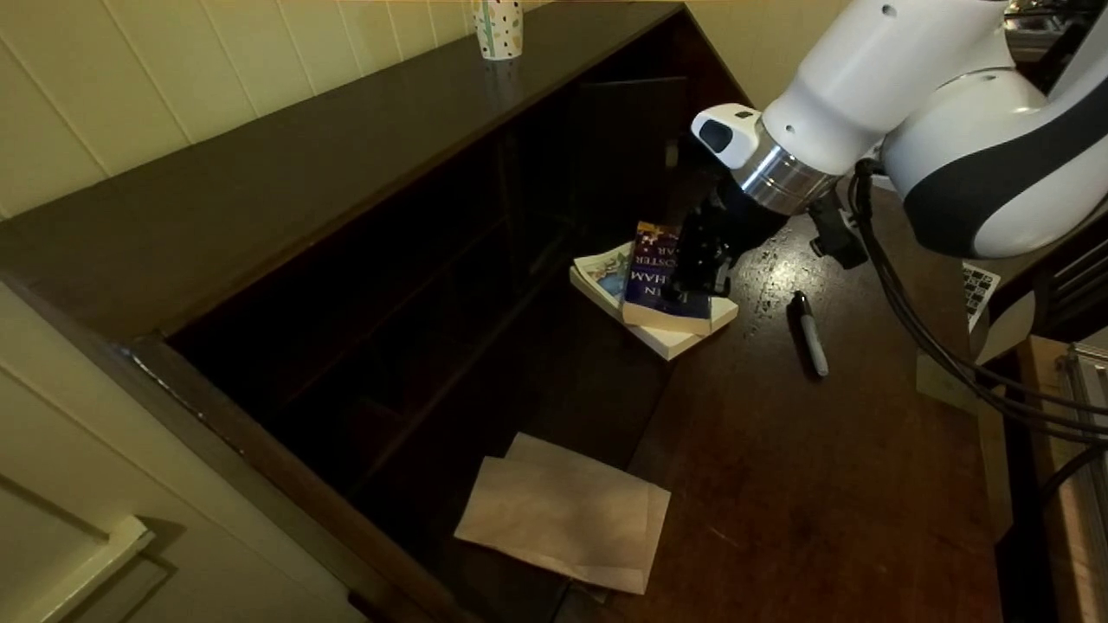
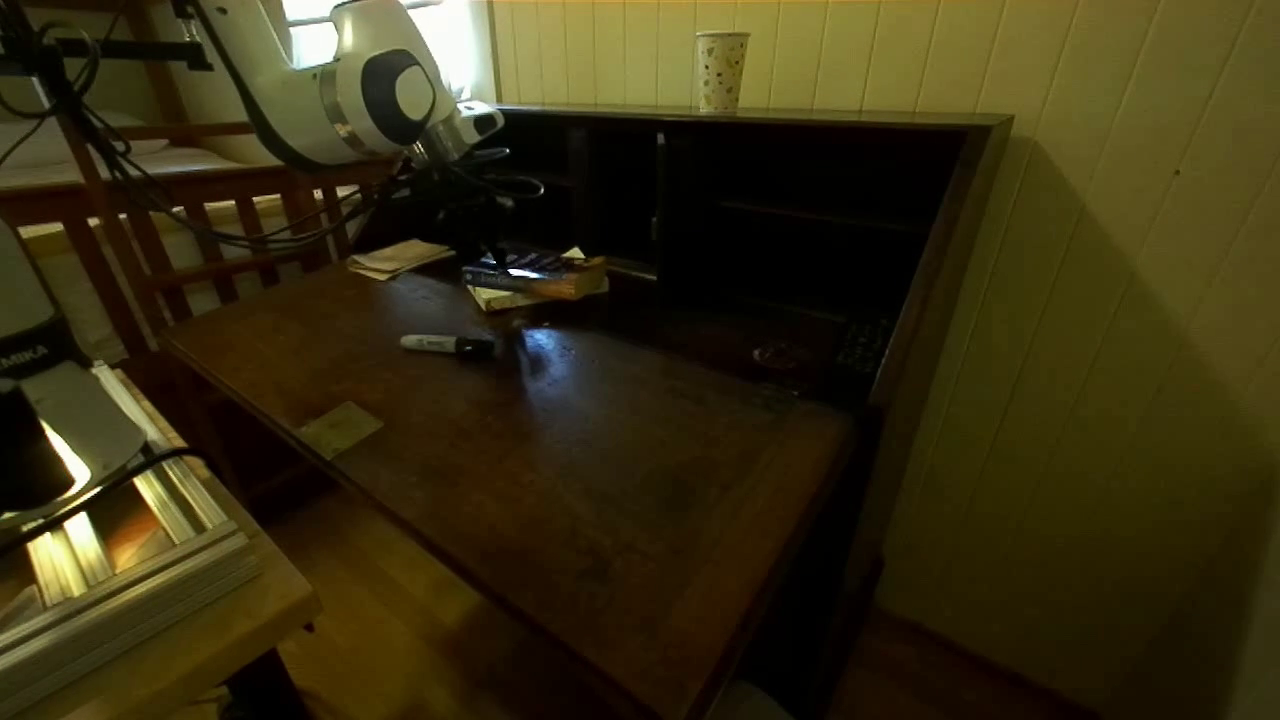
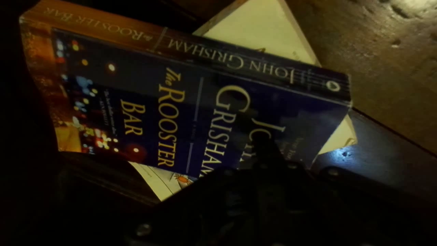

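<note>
A dark blue paperback (image 3: 222, 116), titled The Rooster Bar by John Grisham, lies face up in the wrist view. Under it is a paler book (image 3: 263, 27), turned at an angle so that its corners stick out; the same stack, with the paperback (image 1: 653, 281) on top, shows in both exterior views. My gripper (image 3: 264, 141) comes in from the bottom of the wrist view, dark, its fingers together with nothing seen between them. The tips are over the author's name on the cover, at or very near its surface; contact cannot be made out.
A black-and-grey marker (image 1: 810, 336) lies on the wooden desk (image 1: 805, 484) beside the books. Brown paper napkins (image 1: 563, 510) rest farther along. Dark shelf compartments (image 2: 800, 240) rise behind, with a spotted cup (image 2: 721, 72) on the top ledge.
</note>
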`<action>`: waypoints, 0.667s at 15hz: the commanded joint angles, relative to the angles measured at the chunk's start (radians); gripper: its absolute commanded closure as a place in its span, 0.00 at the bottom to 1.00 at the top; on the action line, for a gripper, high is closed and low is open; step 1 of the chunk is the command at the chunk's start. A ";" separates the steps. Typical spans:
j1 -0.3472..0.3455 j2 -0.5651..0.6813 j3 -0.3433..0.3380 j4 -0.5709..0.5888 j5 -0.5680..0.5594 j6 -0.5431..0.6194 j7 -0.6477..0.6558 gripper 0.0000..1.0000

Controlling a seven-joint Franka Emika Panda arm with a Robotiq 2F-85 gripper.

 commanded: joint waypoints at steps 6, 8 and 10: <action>-0.241 0.001 0.170 -0.044 0.033 -0.167 -0.267 1.00; -0.284 -0.010 0.204 -0.043 0.040 -0.197 -0.332 1.00; -0.320 -0.031 0.228 -0.044 0.047 -0.234 -0.391 1.00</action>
